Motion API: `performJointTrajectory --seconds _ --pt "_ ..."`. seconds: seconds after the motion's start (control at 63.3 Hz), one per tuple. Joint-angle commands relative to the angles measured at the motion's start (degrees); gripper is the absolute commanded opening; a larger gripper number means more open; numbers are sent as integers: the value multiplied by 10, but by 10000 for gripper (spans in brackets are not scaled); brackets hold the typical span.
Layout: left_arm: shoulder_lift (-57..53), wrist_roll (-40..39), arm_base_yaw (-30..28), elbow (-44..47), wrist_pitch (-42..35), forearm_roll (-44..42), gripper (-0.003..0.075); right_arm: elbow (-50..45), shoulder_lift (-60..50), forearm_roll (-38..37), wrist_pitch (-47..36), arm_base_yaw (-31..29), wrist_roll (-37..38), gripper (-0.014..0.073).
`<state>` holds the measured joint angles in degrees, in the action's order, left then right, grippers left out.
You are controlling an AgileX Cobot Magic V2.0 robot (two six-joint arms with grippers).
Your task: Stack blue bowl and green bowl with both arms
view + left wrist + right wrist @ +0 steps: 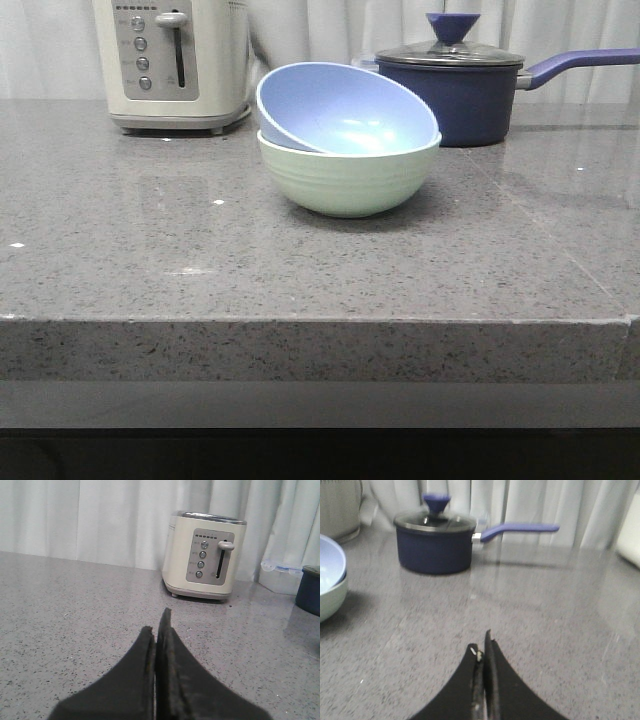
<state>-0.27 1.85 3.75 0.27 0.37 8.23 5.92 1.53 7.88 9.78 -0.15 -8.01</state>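
In the front view you see the blue bowl (345, 110) already sitting inside the green bowl (348, 180), tilted so its rim rides higher on the side toward the toaster (172, 62), the pair resting mid-counter on the grey stone countertop (150, 260) just in front of the navy lidded saucepan (455, 85); neither arm appears here. In the left wrist view your left gripper (159, 625) has its fingers pressed together on nothing, low over bare counter and facing the toaster, with no bowl in sight. In the right wrist view your right gripper (482, 647) is likewise closed and empty, well apart from the nested bowls, whose edges show at the side: blue bowl (331, 565) in green bowl (331, 600). You can judge the stacking done, though crooked; your next move, if any, calls for levelling the blue bowl, otherwise keep both arms clear.
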Motion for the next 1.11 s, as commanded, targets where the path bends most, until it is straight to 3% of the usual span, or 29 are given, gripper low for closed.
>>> performJointTrajectory --seconds 0.0,0.126,0.695,0.884,1.09 --pt "-11 1 -1 3 -48 -1 -20 -24 -16 4 -114 -4 -8 -63" --pt "-11 1 -1 3 -48 -1 -20 -67 -33 4 -141 -6 -7 -63" --pt "-10 1 -1 3 -48 -1 -20 -65 -32 5 -139 -4 -7 -63" --pt "-10 1 -1 3 -48 -1 -20 -65 -33 -21 -155 -5 57 -63" --pt "-10 1 -1 3 -48 -1 -20 -65 -33 -33 -156 -5 58 -63"
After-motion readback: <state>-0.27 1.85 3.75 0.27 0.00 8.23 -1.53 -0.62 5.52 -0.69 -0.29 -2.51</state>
